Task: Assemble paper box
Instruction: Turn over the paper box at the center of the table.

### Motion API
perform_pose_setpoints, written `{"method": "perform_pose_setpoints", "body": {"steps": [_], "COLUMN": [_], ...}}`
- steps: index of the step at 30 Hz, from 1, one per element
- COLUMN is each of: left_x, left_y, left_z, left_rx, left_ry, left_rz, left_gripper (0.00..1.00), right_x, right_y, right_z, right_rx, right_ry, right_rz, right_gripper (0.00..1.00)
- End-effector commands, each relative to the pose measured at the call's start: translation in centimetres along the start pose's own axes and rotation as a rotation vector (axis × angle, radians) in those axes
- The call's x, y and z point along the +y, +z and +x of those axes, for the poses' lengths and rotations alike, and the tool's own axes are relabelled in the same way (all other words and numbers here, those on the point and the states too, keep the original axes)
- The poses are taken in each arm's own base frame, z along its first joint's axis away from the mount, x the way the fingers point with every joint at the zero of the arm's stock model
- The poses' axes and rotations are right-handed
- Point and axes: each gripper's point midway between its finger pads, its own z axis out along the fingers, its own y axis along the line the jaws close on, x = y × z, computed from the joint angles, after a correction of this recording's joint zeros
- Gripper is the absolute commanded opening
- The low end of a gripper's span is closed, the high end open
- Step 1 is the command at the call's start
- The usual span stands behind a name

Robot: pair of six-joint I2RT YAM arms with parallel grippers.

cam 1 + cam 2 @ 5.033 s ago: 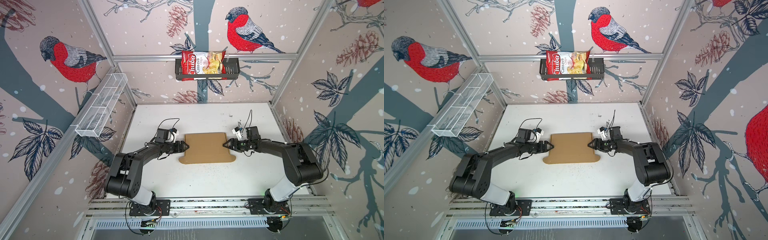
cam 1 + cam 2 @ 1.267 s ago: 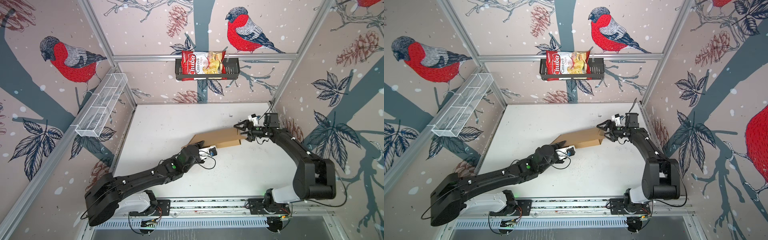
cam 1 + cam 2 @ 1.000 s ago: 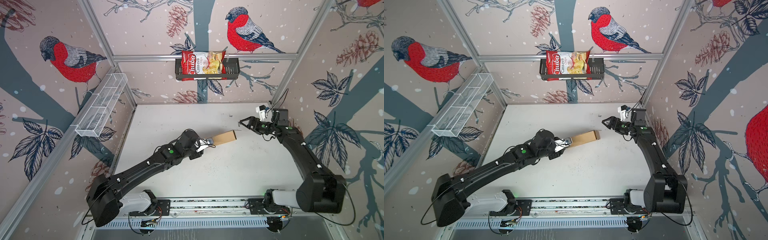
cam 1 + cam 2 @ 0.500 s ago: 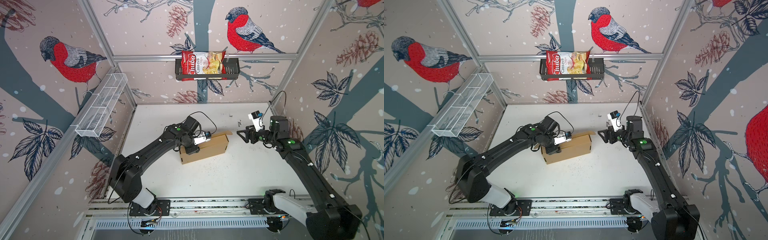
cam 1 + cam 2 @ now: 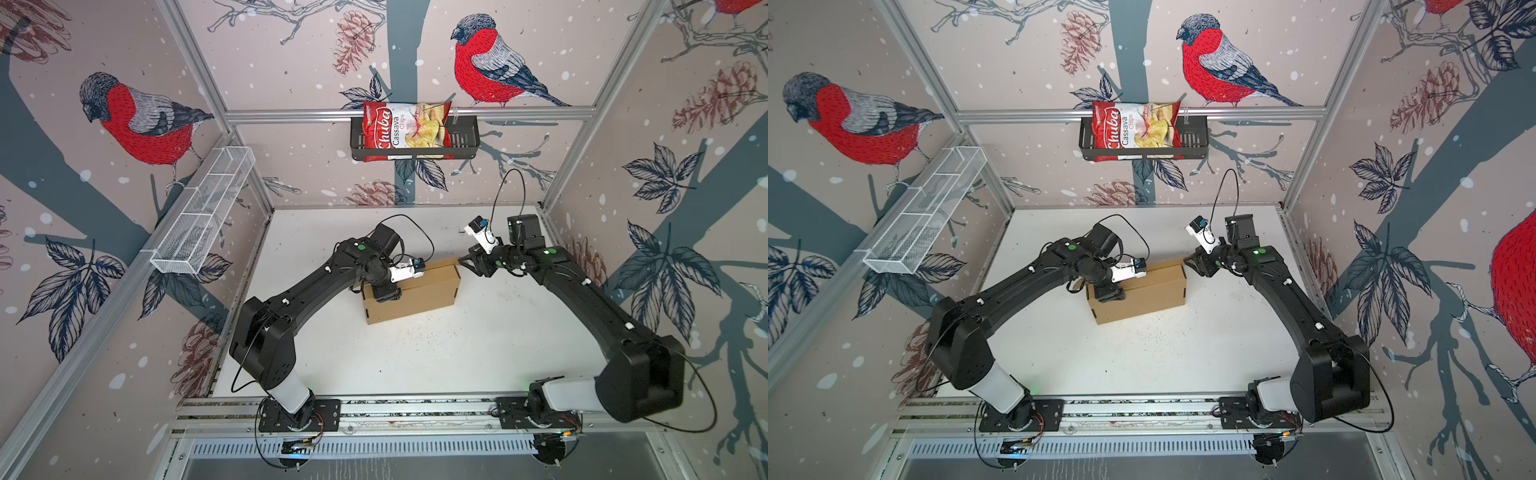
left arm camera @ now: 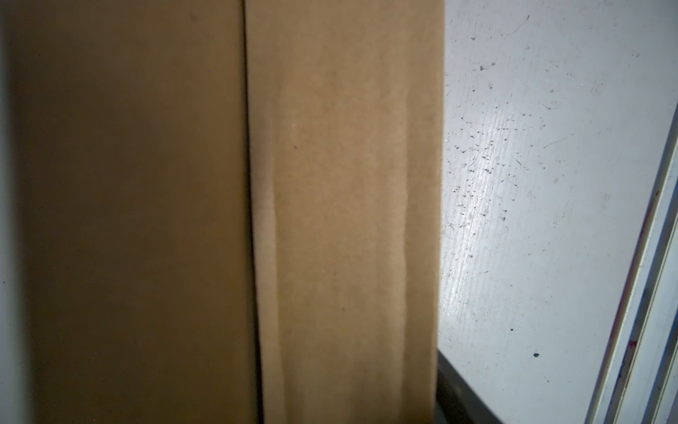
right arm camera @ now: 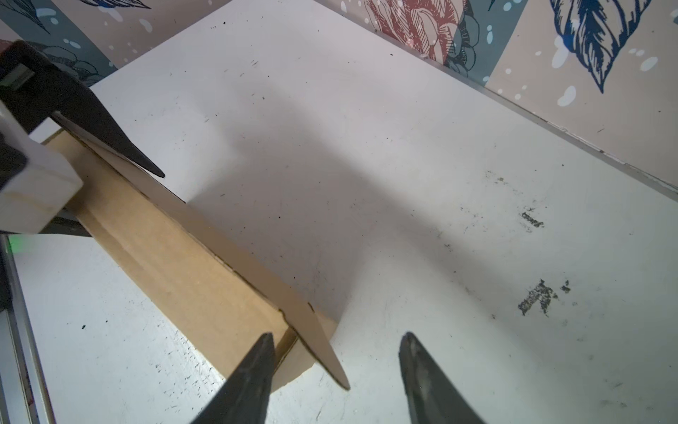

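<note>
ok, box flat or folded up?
Folded up: in both top views the paper box stands as a rectangular block, not a flat sheet. One flap juts out between the fingers of the open right claw.

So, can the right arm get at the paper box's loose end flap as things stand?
Likely yes. In the right wrist view, the corner of the paper box flap sits inside the open right gripper, with nothing in the way. The left gripper is farther along the box.

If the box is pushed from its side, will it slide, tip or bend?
The box is probably light, thin cardboard, so it should slide on the table. Standing tall on a narrow long side, it could tip. Its loose flap would likely bend first.
</note>
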Motion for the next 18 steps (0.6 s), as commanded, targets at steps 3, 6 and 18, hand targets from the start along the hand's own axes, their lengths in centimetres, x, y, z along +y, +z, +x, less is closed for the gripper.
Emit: {"method": "perform_pose_setpoints", "body": {"steps": [3,6,18], "left_x": [-0.8,-0.8,-0.4], "left_y": [-0.1,-0.1,-0.1], "left_z": [0.5,0.6,0.4], "left_rx": [0.005,0.000,-0.003], "left_ry": [0.004,0.010,0.018], "left_rz": [0.034,0.033,0.024], "left_gripper": [0.65,0.65,0.66], "right_x": [0.7,1.1,0.4], "right_y": [0.5,0.9,1.7], "right_z": [0.7,0.9,2.0], "right_rx": [0.050,0.075,0.199], "right_ry": [-0.069,-0.088,-0.147], "right_rz": [-0.033,-0.065,-0.035], "right_gripper": [0.46,0.44,0.27]}}
